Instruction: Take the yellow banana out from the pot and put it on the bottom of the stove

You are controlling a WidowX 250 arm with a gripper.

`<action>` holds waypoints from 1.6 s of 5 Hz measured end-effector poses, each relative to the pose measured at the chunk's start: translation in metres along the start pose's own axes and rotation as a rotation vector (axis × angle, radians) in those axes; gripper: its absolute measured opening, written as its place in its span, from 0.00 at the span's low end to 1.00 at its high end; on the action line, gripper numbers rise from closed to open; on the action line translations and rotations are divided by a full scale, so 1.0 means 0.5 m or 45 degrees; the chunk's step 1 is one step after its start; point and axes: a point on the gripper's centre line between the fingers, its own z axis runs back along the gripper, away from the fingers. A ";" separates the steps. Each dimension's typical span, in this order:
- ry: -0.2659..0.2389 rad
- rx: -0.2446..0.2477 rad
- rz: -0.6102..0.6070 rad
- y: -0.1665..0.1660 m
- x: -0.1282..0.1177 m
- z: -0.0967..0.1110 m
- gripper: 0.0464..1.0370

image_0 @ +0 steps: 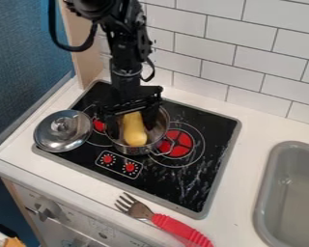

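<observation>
The lid [62, 130] at left is glossy metal (mirror-bright, really), the stove top [194, 180] smooth and shiny, the fork's handle [182, 230] at bottom plastic-looking.

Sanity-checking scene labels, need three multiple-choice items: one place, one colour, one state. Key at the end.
1. Where is the banana?
A) in the sink
B) in the metal pot
C) on the counter

2. What colour is the handle of the fork?
A) red
B) green
C) white

3. How is the lid?
A) on the pot
B) upside down
C) off the pot, knob up

Key:
1-B: the banana sits within the pot's rim.
2-A: the grip below the metal tines is red.
3-C: it lies beside the pot, its knob on top.
</observation>
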 end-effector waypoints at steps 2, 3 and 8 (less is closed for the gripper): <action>0.021 0.002 0.057 0.004 0.002 -0.007 0.59; 0.017 0.003 0.040 0.003 0.002 -0.006 0.59; -0.091 0.119 0.297 0.072 -0.021 0.128 0.59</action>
